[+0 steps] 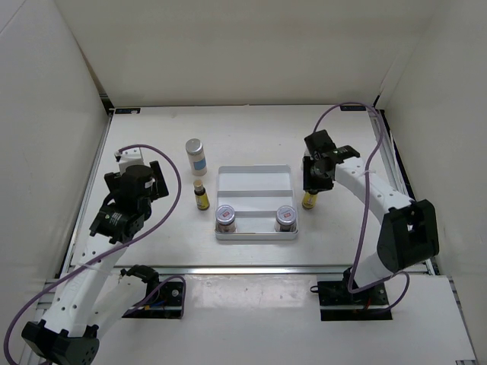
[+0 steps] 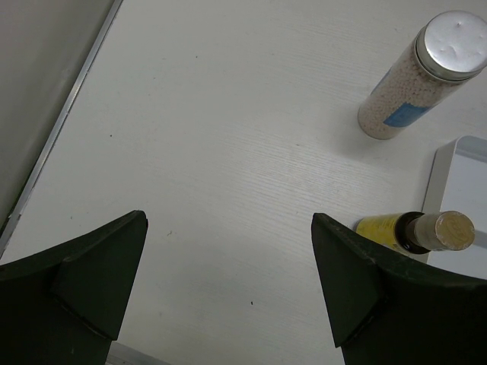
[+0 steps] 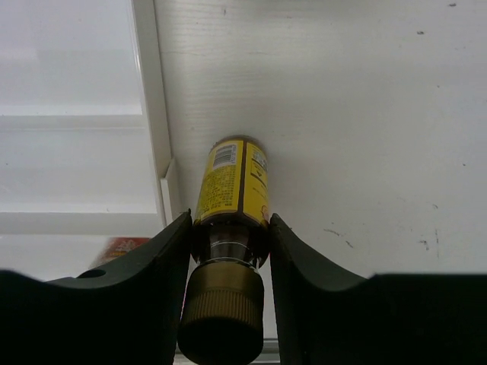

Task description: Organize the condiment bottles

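My right gripper (image 1: 313,181) (image 3: 230,220) is shut on the neck of a slim yellow-labelled, dark-capped bottle (image 1: 309,200) (image 3: 232,182), held upright just right of the white ridged tray (image 1: 255,169). Two squat brownish jars (image 1: 225,217) (image 1: 286,216) with silver lids stand in the tray's front row. A white bottle (image 1: 196,154) (image 2: 418,76) with silver cap and blue label and a second yellow bottle (image 1: 201,196) (image 2: 415,230) stand left of the tray. My left gripper (image 1: 141,190) (image 2: 228,220) is open and empty, left of them. A second white bottle is partly hidden behind my right gripper.
The tray's edge shows in the left wrist view (image 2: 456,190) and in the right wrist view (image 3: 148,114). White walls enclose the table on three sides, with a metal rail (image 2: 53,144) along the left edge. A purple cable (image 1: 358,114) loops above the right arm.
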